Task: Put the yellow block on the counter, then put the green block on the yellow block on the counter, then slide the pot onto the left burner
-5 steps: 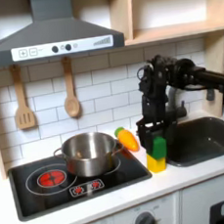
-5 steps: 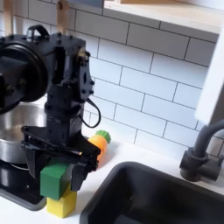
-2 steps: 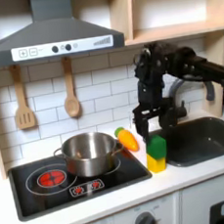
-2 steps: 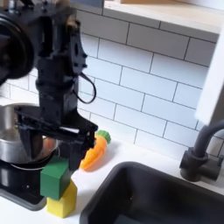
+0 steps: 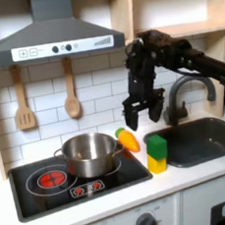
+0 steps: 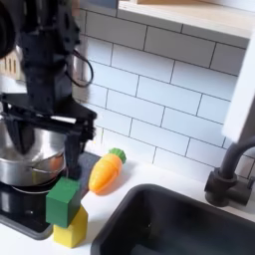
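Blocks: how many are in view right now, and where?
2. The green block sits stacked on the yellow block, on the counter between cooktop and sink. Others could be hidden behind the pot.

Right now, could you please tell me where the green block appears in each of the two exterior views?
First exterior view: the green block sits right of centre, stacked on the yellow block, beside the sink.
Second exterior view: the green block is at lower left, atop the yellow block.
Shared landmark: the orange carrot toy just behind the stack.
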{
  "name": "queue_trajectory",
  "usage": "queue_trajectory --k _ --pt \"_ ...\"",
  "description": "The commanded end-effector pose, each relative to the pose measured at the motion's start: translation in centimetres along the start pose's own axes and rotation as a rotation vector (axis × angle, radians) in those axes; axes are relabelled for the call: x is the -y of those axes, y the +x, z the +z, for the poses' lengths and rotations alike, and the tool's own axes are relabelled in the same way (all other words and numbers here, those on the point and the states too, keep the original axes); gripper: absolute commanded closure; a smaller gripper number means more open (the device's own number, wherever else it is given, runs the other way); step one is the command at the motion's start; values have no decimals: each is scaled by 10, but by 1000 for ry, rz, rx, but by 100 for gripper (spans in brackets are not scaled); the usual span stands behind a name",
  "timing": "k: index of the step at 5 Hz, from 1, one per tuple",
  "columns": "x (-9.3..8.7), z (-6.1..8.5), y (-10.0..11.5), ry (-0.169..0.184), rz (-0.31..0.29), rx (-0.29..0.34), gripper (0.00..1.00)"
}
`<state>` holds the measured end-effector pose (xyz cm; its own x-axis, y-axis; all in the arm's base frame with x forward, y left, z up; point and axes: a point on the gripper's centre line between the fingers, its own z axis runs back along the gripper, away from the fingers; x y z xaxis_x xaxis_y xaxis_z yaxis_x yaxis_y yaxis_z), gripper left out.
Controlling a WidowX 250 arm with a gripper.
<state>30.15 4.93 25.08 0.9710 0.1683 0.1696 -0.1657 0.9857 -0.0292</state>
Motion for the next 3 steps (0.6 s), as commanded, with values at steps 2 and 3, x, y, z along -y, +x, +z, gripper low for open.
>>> queue_trajectory --k 2,3 --pt "-48 -28 34 28 40 -30 0" --pt "-57 -38 48 26 31 -36 0"
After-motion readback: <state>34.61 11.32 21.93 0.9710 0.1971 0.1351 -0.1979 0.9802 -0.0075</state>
